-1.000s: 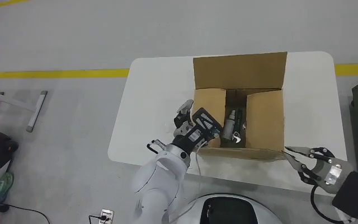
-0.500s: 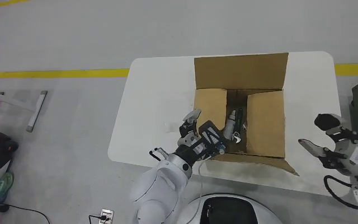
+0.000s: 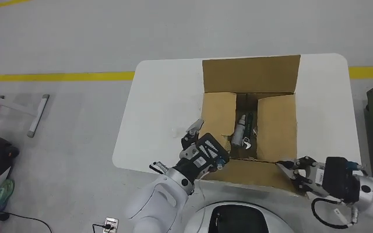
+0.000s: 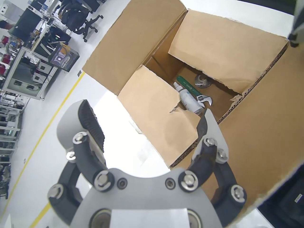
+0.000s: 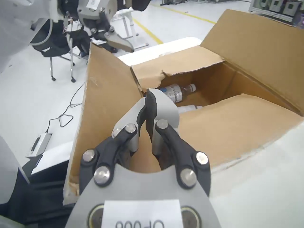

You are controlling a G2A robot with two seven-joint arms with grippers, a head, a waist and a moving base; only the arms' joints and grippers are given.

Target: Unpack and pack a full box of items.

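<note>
One flap has changed: the near flap (image 3: 256, 172) of the box (image 3: 250, 73), which sits on the bench's (image 3: 157, 110) right half, has swung out over the near edge, so I judge unpacking can start. The right pincer (image 5: 147, 103), back at that flap's corner, is pinched almost closed. The left pincer (image 4: 144, 109) hangs spread wide, holding nothing, at the box's near left corner.
</note>
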